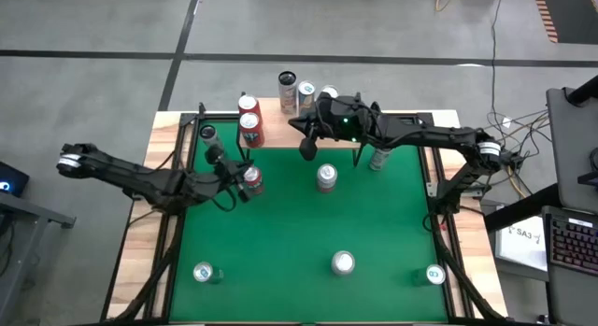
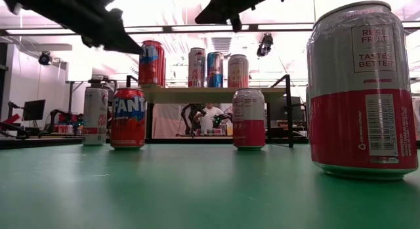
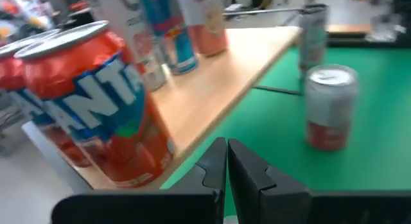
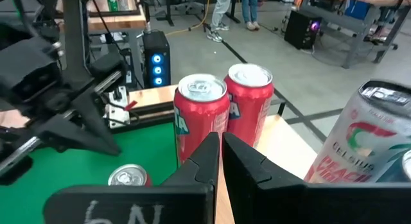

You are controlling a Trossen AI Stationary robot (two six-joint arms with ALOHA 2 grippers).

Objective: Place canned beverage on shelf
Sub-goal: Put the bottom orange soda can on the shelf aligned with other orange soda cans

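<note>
The shelf [image 1: 280, 130] stands at the table's far side, its wood top [image 3: 212, 89] on thin black legs. Several cans stand on it: two red ones [image 4: 202, 115] [image 4: 247, 99] at its left end, and silver, blue and peach ones [image 2: 216, 68] further right. An orange-red Fanta can [image 2: 128, 117] stands on the green table just in front of the shelf's left end. My left gripper [image 1: 238, 174] hovers shut beside and above that can, near the shelf's front edge [image 3: 226, 166]. My right gripper [image 1: 306, 150] hangs shut over the middle of the shelf's front edge [image 4: 218, 153].
A silver-and-red can [image 1: 325, 177] stands mid-table. Another can [image 1: 378, 159] stands by the shelf's right leg and one [image 1: 206, 133] by its left end. Three cans [image 1: 204, 272] [image 1: 343, 262] [image 1: 434, 275] stand along the near side. People stand in the room behind [image 4: 231, 6].
</note>
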